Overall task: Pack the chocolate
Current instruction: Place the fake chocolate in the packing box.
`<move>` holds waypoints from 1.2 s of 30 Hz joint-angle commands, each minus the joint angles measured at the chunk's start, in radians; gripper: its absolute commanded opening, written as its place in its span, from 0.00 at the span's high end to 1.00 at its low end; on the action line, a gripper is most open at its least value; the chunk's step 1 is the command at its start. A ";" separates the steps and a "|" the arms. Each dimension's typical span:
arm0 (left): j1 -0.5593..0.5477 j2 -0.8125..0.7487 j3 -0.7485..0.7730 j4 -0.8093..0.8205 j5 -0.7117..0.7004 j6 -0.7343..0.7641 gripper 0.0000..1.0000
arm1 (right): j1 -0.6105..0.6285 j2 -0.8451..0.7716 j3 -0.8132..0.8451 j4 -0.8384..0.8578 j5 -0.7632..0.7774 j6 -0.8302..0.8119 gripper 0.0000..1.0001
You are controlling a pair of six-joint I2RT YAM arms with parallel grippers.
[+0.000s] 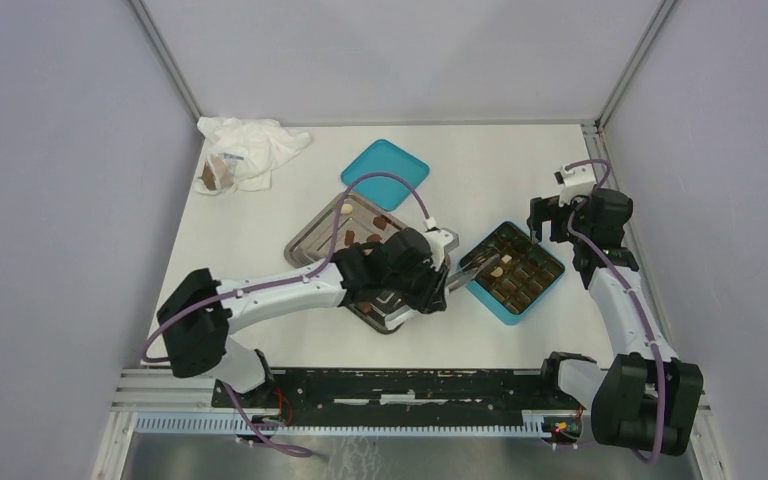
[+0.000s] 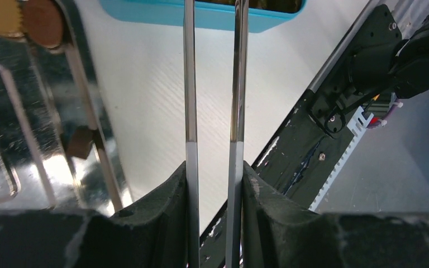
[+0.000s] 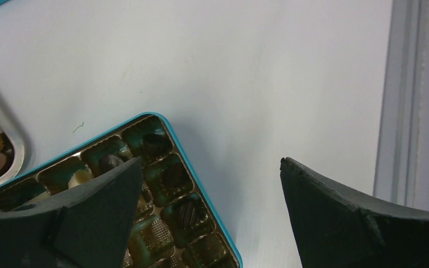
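- Pinching metal tongs with left gripper, reaching over teal box
- Spreading right gripper wide, empty, above box corner
- Finding chocolate partly on steel tray, partly in box compartments

L fingers clamped narrow, R fingers spread wide.

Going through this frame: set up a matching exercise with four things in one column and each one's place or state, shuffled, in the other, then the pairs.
1 lid
2 crumpled bag
3 left gripper
4 right gripper

A open, by the box
B closed on metal tongs
C far left corner of the table
D flat, beyond the tray

Pairs: 1-D, 2-C, 3-B, 4-A
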State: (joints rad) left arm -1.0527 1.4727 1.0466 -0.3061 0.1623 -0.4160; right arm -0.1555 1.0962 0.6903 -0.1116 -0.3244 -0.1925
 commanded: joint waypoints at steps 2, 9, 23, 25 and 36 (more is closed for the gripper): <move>-0.068 0.102 0.130 0.136 -0.030 -0.050 0.92 | -0.006 -0.035 0.000 0.081 0.162 0.081 0.02; -0.126 0.256 0.268 0.124 -0.072 -0.046 0.91 | -0.007 -0.040 -0.002 0.086 0.179 0.097 0.02; -0.145 0.435 0.460 -0.034 -0.184 0.006 0.83 | -0.007 -0.038 -0.003 0.085 0.152 0.097 0.02; -0.146 0.442 0.466 -0.040 -0.183 0.009 0.81 | -0.007 -0.038 -0.003 0.084 0.149 0.097 0.02; -0.145 0.463 0.507 -0.074 -0.203 0.028 0.63 | -0.007 -0.030 -0.005 0.084 0.132 0.096 0.02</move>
State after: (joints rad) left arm -1.1934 1.9236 1.4933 -0.3969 -0.0177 -0.4194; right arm -0.1593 1.0798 0.6895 -0.0612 -0.1825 -0.1085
